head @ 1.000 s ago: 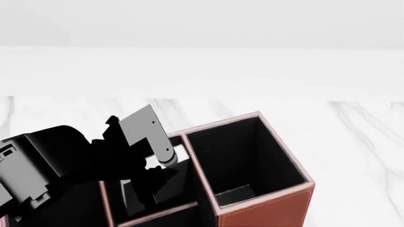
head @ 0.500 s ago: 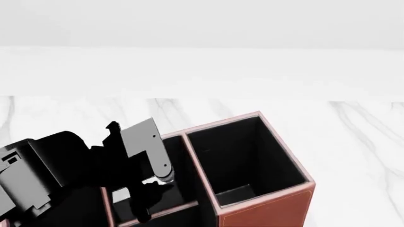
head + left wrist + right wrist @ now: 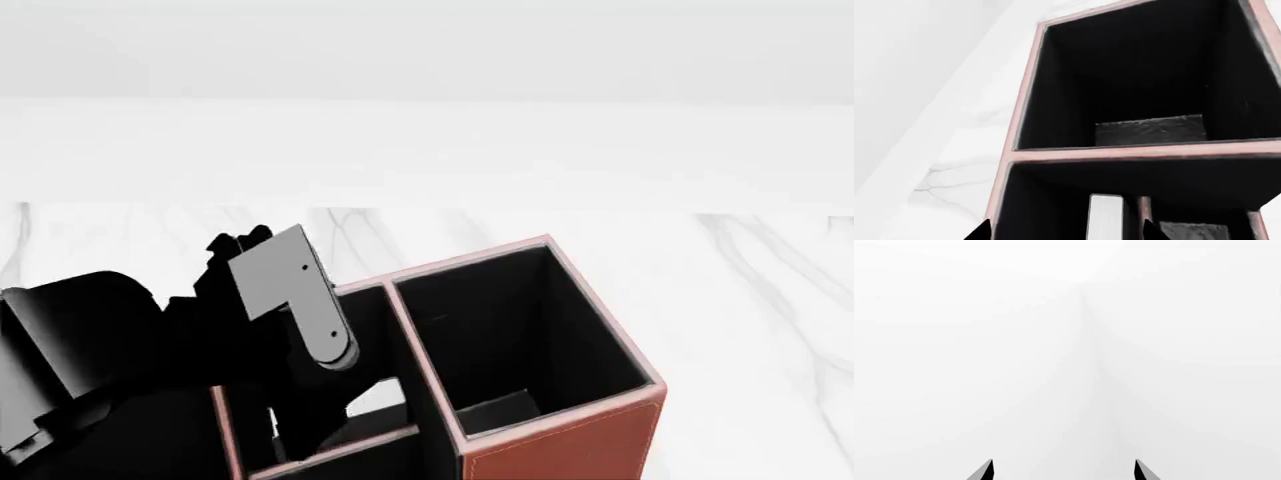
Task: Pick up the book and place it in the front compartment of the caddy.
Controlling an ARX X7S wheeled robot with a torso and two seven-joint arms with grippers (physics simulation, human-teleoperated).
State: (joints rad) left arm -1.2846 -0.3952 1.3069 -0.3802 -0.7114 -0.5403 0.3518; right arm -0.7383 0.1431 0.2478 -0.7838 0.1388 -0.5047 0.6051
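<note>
Book (image 3: 1106,217) standing on edge inside the caddy (image 3: 1022,115), its white page edges showing in the compartment directly under the left gripper (image 3: 1066,232). That gripper is hanging just above the caddy's rim with its two dark fingertips spread wide on either side of the book and touching nothing, so the book appears to be resting on its own. Seen from the head camera, the left arm is covering most of that compartment, leaving only a pale sliver of the book (image 3: 378,398) visible beside the divider. Thin, stiff and glossy-covered, the book is likely light but slippery, and is best pinched across its flat covers near the upper edge. Whether it is leaning on the caddy's wall or standing upright is hard to make out, and the caddy's near side is being cut off by the frame. Right gripper (image 3: 1063,471) is also spread, facing blank white, well away from the caddy.
</note>
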